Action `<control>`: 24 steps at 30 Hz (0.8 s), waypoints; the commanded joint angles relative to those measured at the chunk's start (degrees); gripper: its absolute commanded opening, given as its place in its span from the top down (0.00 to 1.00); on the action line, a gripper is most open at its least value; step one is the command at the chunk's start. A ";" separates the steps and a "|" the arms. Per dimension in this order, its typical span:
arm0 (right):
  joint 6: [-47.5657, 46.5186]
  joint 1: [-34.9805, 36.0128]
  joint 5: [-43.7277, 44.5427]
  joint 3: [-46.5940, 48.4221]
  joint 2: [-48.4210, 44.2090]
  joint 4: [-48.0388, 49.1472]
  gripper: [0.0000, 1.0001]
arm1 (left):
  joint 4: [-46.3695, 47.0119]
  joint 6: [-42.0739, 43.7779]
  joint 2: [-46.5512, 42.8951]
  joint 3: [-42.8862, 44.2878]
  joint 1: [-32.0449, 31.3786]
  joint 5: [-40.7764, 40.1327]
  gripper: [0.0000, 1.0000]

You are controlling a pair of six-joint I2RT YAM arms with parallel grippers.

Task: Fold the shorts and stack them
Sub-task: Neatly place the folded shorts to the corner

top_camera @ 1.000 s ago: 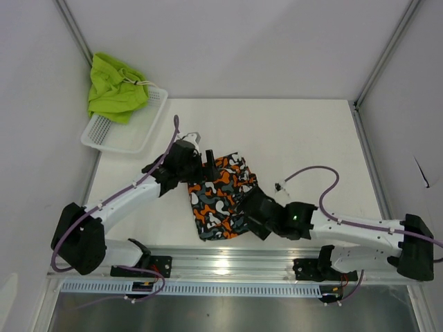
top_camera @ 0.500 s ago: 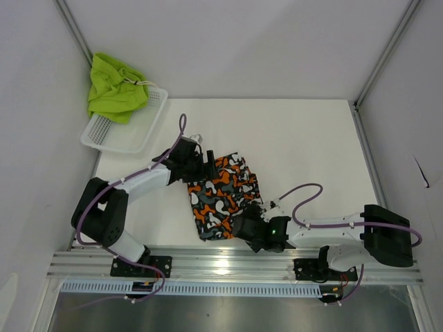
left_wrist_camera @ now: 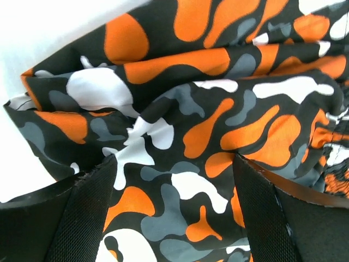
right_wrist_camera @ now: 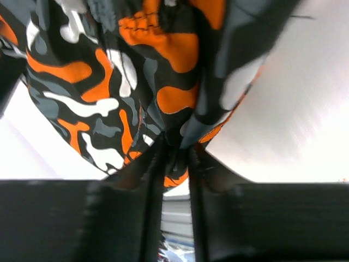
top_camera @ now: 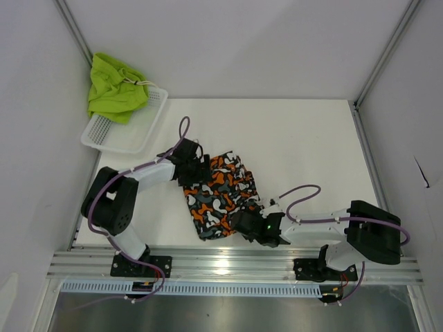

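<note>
We see camo shorts [top_camera: 220, 196] lying near-to-far, far end leaning left, right gripper [top_camera: 240, 223] pinching and hiding the near corner, left gripper [top_camera: 199, 171] spread wide.

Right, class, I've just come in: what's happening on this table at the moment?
Both arms are on the camo shorts on the table. The right gripper is pinched shut on a fold at their near edge; the left gripper is open, fingers astride fabric at their far left edge. The green shorts sit heaped on the white basket at the far left corner, untouched. Nothing is stacked yet.
</note>
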 commanded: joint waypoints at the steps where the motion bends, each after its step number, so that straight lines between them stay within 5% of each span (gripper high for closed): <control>1: 10.78 -2.56 3.06 -2.28 -3.77 0.65 0.84 | -1.35 -0.85 -2.88 -0.09 0.58 -2.21 0.12; 5: 1.21 -10.45 -1.24 -6.24 -8.00 4.86 1.00 | 1.90 -3.66 -9.11 -5.09 0.58 0.77 0.07; 9: -13.11 -17.57 -3.71 -5.37 -11.26 0.75 1.00 | 1.47 -5.60 -18.06 -6.86 0.58 2.71 0.01; 13: -39.16 -28.47 -7.83 1.82 -11.35 -5.14 1.00 | -2.29 -6.74 -24.40 -6.51 0.58 2.54 0.01; 18: -62.94 -43.15 -21.80 9.91 -3.39 -6.37 1.00 | -5.03 -6.75 -28.81 -6.77 0.58 0.79 0.01; 24: -83.26 -51.69 -19.71 25.12 11.82 -16.21 1.00 | -5.30 -6.48 -31.10 -8.53 0.58 -0.28 0.01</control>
